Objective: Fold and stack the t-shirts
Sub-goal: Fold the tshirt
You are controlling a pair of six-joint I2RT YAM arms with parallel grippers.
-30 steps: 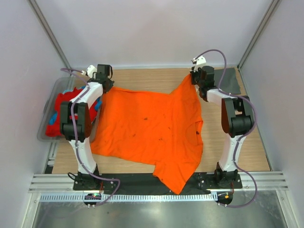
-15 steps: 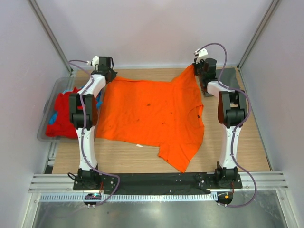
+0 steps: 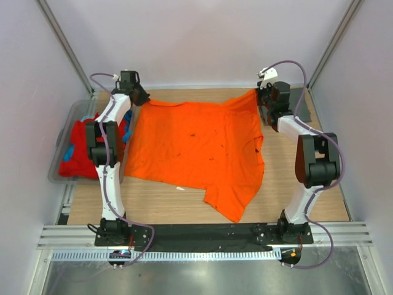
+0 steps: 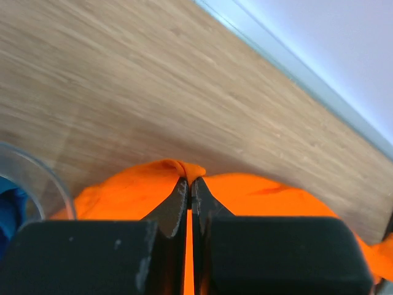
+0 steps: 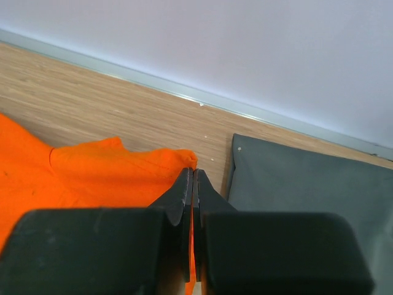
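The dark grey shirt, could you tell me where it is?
In the top view, the dark grey shirt lies at the table's far right corner, just right of the right gripper holding the orange shirt.

Left arm [image 3: 110, 184], right arm [image 3: 293, 128] — white link shells, black joint housings; lilac cable [image 3: 287, 61] looped along each. Fingers [image 4: 175, 206] black, wedge-shaped.

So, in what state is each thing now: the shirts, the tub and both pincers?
orange t-shirt, spread open on the table, held at two far corners
left pincer, shut on the orange t-shirt
right pincer, shut on the orange t-shirt
dark grey t-shirt, flat, at the far right corner
clear tub, open, cloth inside
red t-shirt, crumpled in the clear tub
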